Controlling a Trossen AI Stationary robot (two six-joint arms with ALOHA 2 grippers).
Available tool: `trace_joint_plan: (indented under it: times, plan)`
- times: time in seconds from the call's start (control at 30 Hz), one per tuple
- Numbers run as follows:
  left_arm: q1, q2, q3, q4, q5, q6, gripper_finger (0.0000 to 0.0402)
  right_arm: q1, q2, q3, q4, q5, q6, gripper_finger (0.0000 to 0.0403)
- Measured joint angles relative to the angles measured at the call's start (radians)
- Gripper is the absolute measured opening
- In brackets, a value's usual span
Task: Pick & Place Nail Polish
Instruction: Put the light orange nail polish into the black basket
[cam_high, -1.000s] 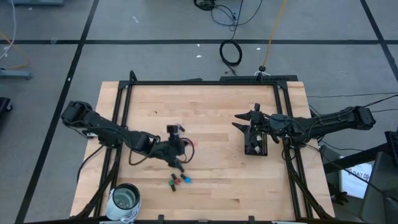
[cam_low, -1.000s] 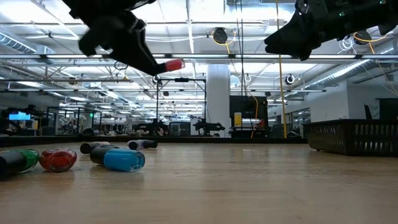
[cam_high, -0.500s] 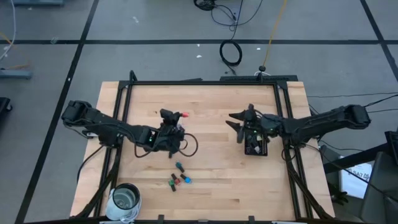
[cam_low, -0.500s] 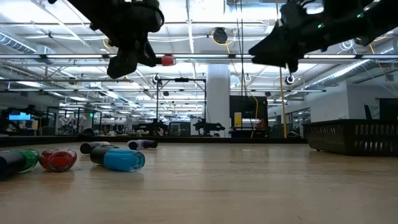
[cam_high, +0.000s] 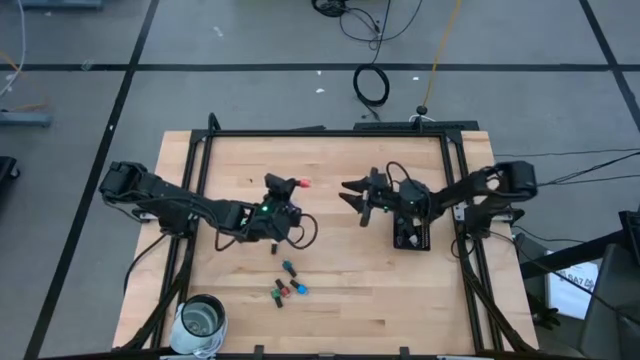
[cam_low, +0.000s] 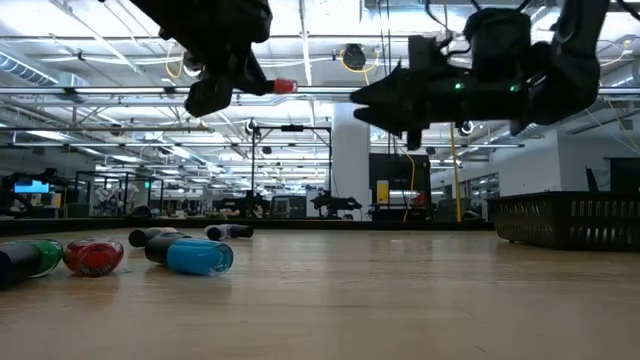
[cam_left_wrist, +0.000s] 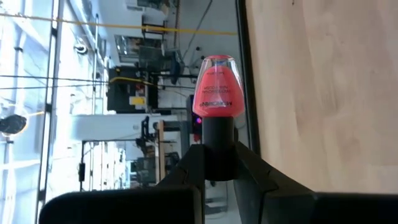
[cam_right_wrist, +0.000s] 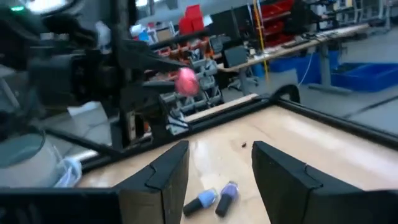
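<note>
wooden table under both arms. left gripper, raised near centre, is clenched on a pink nail polish bottle by its cap. right gripper, at its 3 o'clock, fingers parted, empty. loose bottles lie at 6 o'clock.

Pink nail polish, black cap

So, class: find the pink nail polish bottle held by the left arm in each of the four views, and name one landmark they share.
High view: pink nail polish bottle at table centre, at the left gripper tip.
Low view: upper left, held above the table.
Left wrist view: centre, cap pinched between the fingers.
Right wrist view: blurred pink spot, upper middle.
Shared landmark: the wooden tabletop.
</note>
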Motion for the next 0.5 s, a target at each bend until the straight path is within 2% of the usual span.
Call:
trace_joint_plan:
  times: [0.2, 0.33, 0.5]
  plan:
    - [-0.02, 0.003, 0.001, 0.032, 0.001, 0.004, 0.0036, -0.028, 0.097, 0.078, -0.001, -0.077, 0.122, 0.0176]
    - [-0.029, 0.026, 0.001, 0.03, 0.0, -0.005, 0.0036, -0.027, 0.134, 0.173, -0.003, -0.123, 0.111, 0.0212]
    - [-0.03, 0.055, 0.001, 0.028, -0.012, 0.028, 0.0036, -0.024, 0.149, 0.27, -0.075, -0.124, 0.109, 0.0262]
